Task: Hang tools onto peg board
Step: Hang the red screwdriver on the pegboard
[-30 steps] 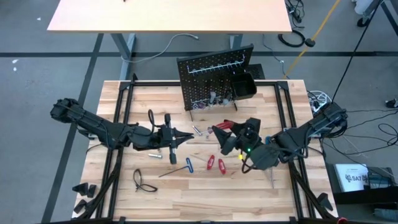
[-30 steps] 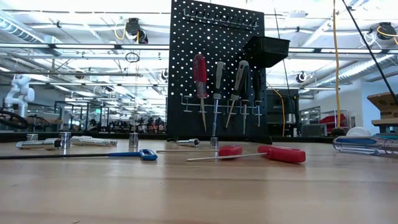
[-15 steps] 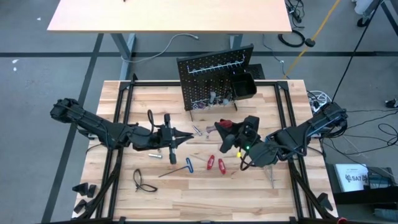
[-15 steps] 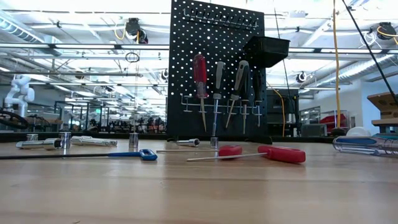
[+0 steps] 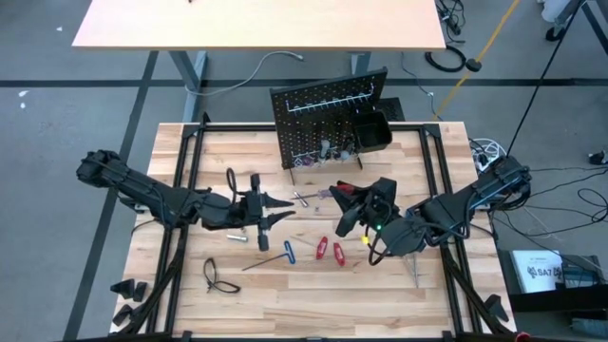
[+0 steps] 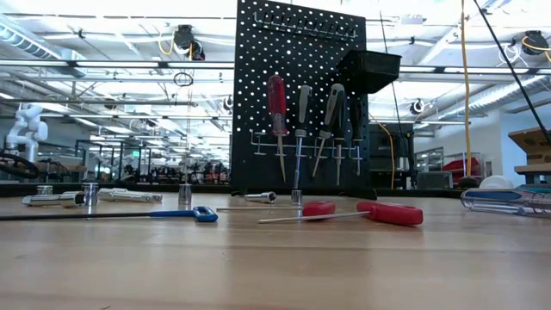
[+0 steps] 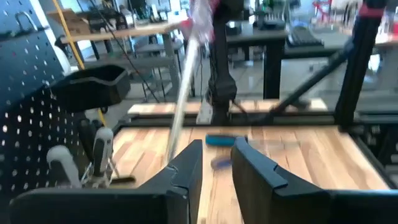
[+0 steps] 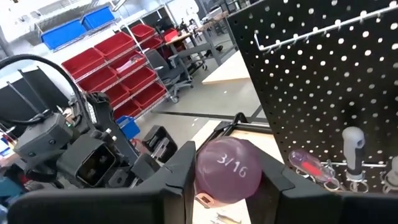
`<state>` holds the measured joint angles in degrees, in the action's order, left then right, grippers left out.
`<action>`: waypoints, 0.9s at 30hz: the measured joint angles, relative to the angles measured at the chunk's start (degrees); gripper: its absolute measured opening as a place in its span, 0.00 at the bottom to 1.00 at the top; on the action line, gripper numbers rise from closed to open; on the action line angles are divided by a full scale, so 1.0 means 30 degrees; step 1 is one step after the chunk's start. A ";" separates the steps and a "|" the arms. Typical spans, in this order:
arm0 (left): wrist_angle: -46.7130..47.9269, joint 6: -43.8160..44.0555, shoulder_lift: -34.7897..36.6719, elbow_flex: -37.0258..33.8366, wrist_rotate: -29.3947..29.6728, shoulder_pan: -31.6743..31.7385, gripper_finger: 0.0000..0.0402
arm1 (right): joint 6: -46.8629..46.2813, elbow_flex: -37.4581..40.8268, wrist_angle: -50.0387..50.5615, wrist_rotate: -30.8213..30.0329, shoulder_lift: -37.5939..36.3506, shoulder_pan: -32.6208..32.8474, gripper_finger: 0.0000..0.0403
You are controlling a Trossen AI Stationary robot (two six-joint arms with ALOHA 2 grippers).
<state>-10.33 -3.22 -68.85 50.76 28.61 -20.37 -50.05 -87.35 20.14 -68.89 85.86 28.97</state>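
Since a second ago the right gripper (image 5: 344,195), jaws pinching a purple-handled driver (image 8: 229,170), has edged toward the peg board (image 5: 328,123) at 12 o'clock. Left gripper (image 5: 275,209) waits above the surface (image 5: 313,294), jaws spread.

Looks like a big open robotics lab or workshop, industrial kind of building. The low view has an exposed ceiling with beams and strip lights (image 6: 112,65) running way back, plus a white robot arm (image 6: 21,125) off in the distance. The right wrist view catches shelving loaded with red bins (image 8: 134,78) and blue bins (image 8: 62,31). Grey concrete floor (image 5: 57,114) with cables (image 5: 275,62) lying around, another wooden desk (image 5: 256,24) behind, and the butcher-block worktable (image 5: 313,294) has a black metal frame.
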 joint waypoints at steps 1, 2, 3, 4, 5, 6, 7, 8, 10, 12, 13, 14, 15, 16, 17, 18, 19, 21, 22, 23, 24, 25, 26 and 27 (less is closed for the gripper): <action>0.0520 0.0303 0.0157 0.0000 0.0144 -0.0019 0.23 | 0.0183 0.0000 0.0000 0.0017 -0.0060 -0.0011 0.21; 0.1263 0.0864 0.0422 0.0000 0.0365 -0.0027 0.24 | 0.0370 0.0000 -0.0046 0.0010 -0.0096 -0.0039 0.21; 0.2074 0.1699 0.0788 0.0000 0.0527 -0.0025 0.26 | 0.0518 0.0000 -0.0070 0.0031 -0.0114 -0.0105 0.21; 0.2790 0.2534 0.1234 0.0000 0.0591 -0.0019 0.26 | 0.0612 0.0000 -0.0066 0.0177 -0.0114 -0.0200 0.21; 0.3461 0.3252 0.1696 0.0000 0.0647 -0.0001 0.27 | 0.0728 0.0000 -0.0056 0.0511 -0.0114 -0.0316 0.21; 0.4150 0.3843 0.2181 0.0000 0.0654 0.0002 0.28 | 0.0851 0.0000 -0.0051 0.0949 -0.0114 -0.0470 0.21; 0.4910 0.4269 0.2728 0.0000 0.0661 -0.0005 0.28 | 0.0935 0.0000 -0.0058 0.1481 -0.0114 -0.0699 0.21; 0.5635 0.4503 0.3244 0.0000 0.0640 -0.0013 0.28 | 0.0958 0.0000 -0.0069 0.2045 -0.0114 -0.0953 0.21; 0.7002 0.4917 0.4317 0.0000 0.0617 -0.0020 0.28 | 0.1004 0.0000 -0.0106 0.3153 -0.0026 -0.1541 0.21; 0.8063 0.4991 0.5292 0.0000 0.0613 -0.0007 0.28 | 0.1332 0.0018 -0.0215 0.4092 0.0060 -0.2036 0.21; 0.8537 0.4981 0.5757 0.0000 0.0615 -0.0005 0.28 | 0.1610 0.0022 -0.0469 0.4484 0.0152 -0.2333 0.21; 0.8950 0.4983 0.6146 0.0000 0.0610 -0.0005 0.28 | 0.1899 0.0022 -0.0834 0.4843 0.0219 -0.2622 0.21; 0.9241 0.4980 0.6502 0.0000 0.0609 -0.0005 0.28 | 0.2133 0.0022 -0.1041 0.5236 0.0264 -0.2844 0.21; 0.9430 0.4977 0.6839 -0.0020 0.0589 -0.0005 0.28 | 0.2362 0.0022 -0.1205 0.5616 0.0323 -0.3132 0.21; 0.9442 0.4989 0.7177 -0.0109 0.0559 -0.0013 0.28 | 0.2539 0.0022 -0.1408 0.6117 0.0380 -0.3402 0.21; 0.9462 0.4989 0.7480 -0.0212 0.0552 -0.0013 0.28 | 0.2618 0.0022 -0.1610 0.6676 0.0462 -0.3686 0.21; 0.9507 0.4995 0.7750 -0.0332 0.0549 -0.0013 0.28 | 0.2675 0.0016 -0.1736 0.7082 0.0553 -0.3960 0.21; 0.9655 0.5285 0.8222 -0.0568 0.0329 -0.0013 0.28 | 0.2825 0.0022 -0.1813 0.7790 0.0689 -0.4371 0.21; 0.9904 0.5464 0.8392 -0.0634 0.0154 -0.0005 0.28 | 0.2854 0.0022 -0.1796 0.8123 0.0737 -0.4590 0.21; 1.0012 0.5502 0.8539 -0.0705 0.0012 -0.0005 0.28 | 0.2858 0.0019 -0.1840 0.8414 0.0798 -0.4796 0.21; 1.0078 0.5632 0.8629 -0.0784 -0.0050 -0.0013 0.28 | 0.2862 0.0015 -0.1858 0.8675 0.0837 -0.4967 0.21; 1.0150 0.5882 0.8703 -0.0886 -0.0131 -0.0013 0.28 | 0.2948 0.0015 -0.1856 0.8914 0.0910 -0.5111 0.21; 1.0185 0.5991 0.8779 -0.1027 -0.0204 -0.0013 0.28 | 0.3026 0.0014 -0.1922 0.9243 0.1010 -0.5278 0.21; 1.0193 0.6076 0.8805 -0.1184 -0.0277 -0.0013 0.28 | 0.3091 -0.0029 -0.1902 0.9620 0.1125 -0.5479 0.21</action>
<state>20.25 15.01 -42.43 47.21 27.78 -20.40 -40.77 -87.44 14.44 -40.03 89.23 12.53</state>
